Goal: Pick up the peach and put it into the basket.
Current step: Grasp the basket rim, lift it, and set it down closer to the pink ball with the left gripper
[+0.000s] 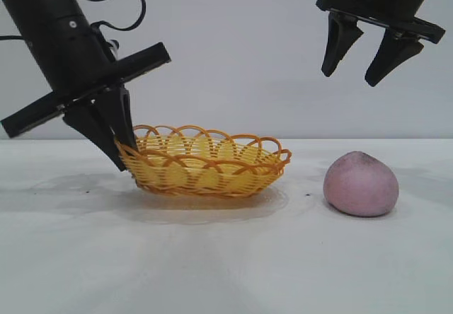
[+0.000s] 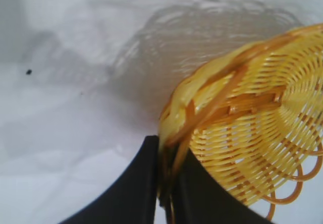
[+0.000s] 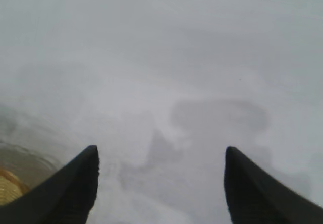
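My left claw (image 1: 122, 151) is pinching the basket (image 1: 205, 162) rim at its nine o'clock edge, fingers closed on the weave; my right claw (image 1: 358, 63) is hanging wide open, holding nothing, above the peach (image 1: 361, 184); the peach is sitting on the counter (image 1: 226, 257) at the basket's three o'clock, ungrasped; picking and placing are both remaining.

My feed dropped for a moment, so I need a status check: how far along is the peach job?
Early stage. Done: the left end effector is shut on the basket rim, holding it a little above the table. In hand: the right end effector hangs open, high above the peach, apart from it. Left: the peach lies on the table beside the basket, so lowering, grasping, carrying and dropping it in all remain.
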